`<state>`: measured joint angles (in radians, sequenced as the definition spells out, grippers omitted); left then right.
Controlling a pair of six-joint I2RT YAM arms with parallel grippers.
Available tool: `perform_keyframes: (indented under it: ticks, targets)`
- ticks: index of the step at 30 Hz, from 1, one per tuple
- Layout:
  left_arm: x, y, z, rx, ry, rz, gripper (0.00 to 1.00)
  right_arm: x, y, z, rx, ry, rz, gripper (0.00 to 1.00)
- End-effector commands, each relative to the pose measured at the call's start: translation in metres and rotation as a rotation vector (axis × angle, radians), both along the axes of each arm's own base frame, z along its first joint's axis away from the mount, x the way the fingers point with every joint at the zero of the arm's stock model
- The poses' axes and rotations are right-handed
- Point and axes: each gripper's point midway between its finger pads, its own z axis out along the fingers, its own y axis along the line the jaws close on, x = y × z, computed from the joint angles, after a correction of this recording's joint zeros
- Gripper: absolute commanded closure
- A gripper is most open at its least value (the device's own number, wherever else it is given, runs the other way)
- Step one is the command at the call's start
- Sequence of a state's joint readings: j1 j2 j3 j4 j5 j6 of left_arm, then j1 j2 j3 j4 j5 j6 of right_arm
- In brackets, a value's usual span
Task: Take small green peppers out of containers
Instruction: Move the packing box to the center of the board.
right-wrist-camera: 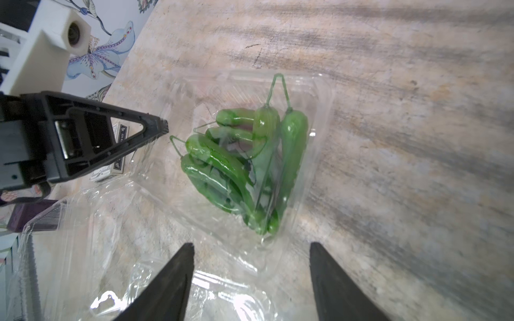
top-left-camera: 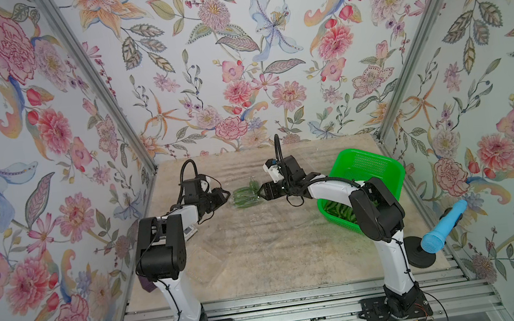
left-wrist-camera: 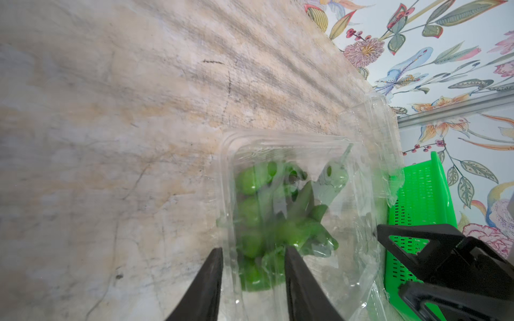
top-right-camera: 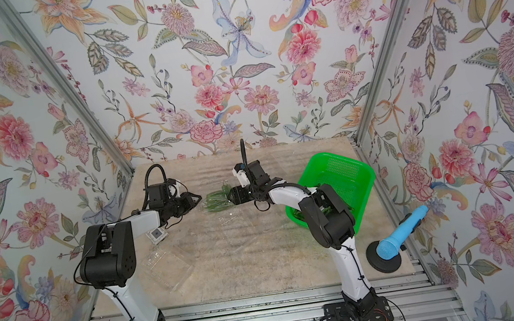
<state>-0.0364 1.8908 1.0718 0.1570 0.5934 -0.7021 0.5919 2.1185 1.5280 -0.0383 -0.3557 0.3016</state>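
Some peppers lay in the basket, one box sat full, the left end effector was narrow, the right end effector wide and empty.

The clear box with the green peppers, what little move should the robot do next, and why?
Probably open the left gripper further and draw it back from the wall of the clamshell punnet. Its jaws stand apart astride that wall, and the right gripper is open too, so nothing holds the punnet, and the green peppers are inside it.
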Motion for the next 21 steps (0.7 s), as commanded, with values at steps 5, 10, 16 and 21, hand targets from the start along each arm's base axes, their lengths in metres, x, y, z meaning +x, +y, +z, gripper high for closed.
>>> perform_keyframes:
  ticks: [5, 10, 16, 21]
  targets:
    - [0.009, 0.046, 0.027, 0.12, -0.042, 0.135, 0.58, 0.024, -0.008, 0.037, 0.032, -0.122, 0.014, 0.29]
    - [0.009, 0.045, 0.033, 0.121, -0.039, 0.117, 0.58, 0.055, 0.002, 0.051, 0.094, -0.142, 0.024, 0.29]
    - [-0.001, 0.043, 0.047, 0.062, -0.065, 0.13, 0.58, 0.088, 0.038, 0.052, 0.183, -0.115, 0.059, 0.3]
    - [-0.041, 0.038, 0.074, 0.02, -0.107, 0.147, 0.6, 0.109, 0.058, 0.042, 0.188, -0.114, 0.067, 0.31]
